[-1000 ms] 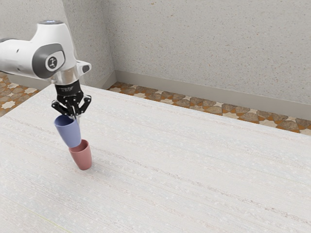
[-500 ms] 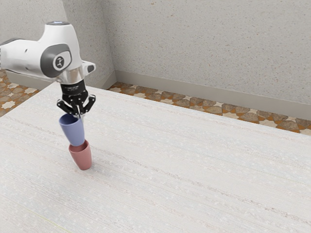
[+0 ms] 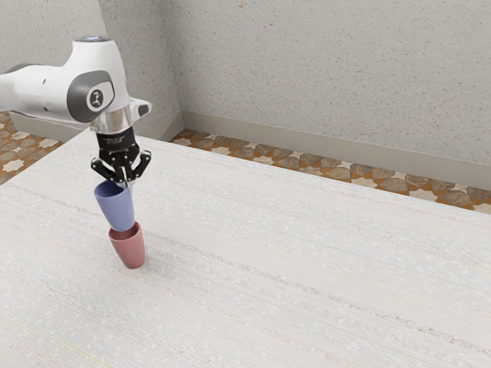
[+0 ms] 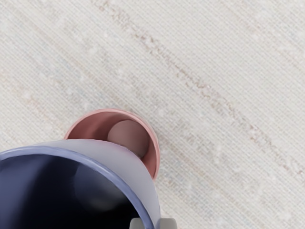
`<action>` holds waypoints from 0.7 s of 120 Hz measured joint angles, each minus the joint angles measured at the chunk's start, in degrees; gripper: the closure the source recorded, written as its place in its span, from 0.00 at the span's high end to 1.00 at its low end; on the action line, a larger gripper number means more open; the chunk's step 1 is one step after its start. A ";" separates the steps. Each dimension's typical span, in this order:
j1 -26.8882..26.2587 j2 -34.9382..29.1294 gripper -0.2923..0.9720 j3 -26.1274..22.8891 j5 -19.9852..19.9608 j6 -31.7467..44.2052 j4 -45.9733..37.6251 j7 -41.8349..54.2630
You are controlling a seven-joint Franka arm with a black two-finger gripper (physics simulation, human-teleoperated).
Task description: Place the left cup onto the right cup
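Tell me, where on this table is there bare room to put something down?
Most of the table is bare: everything from the pink cup toward the exterior view's right, and the strip nearer the camera. The only crowded spot is the pink cup, where the gripper holds the blue cup over it.

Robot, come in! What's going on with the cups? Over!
Fingers shut on blue cup rim. Its base at pink cup mouth, not yet let go. Nothing blocking. Over.
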 joint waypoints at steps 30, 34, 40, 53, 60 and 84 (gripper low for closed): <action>0.62 0.64 0.15 0.03 -0.50 0.00 0.13 1.19; 0.61 0.72 0.15 0.03 -0.55 -0.01 0.13 1.36; 0.58 0.92 0.15 0.03 -0.61 -0.01 0.24 1.62; 0.89 1.22 0.15 0.02 -0.69 -0.04 0.83 2.11; 1.22 1.43 0.15 0.03 -0.70 -0.04 0.90 2.35; 1.36 1.63 0.15 0.03 -0.73 -0.03 0.93 3.00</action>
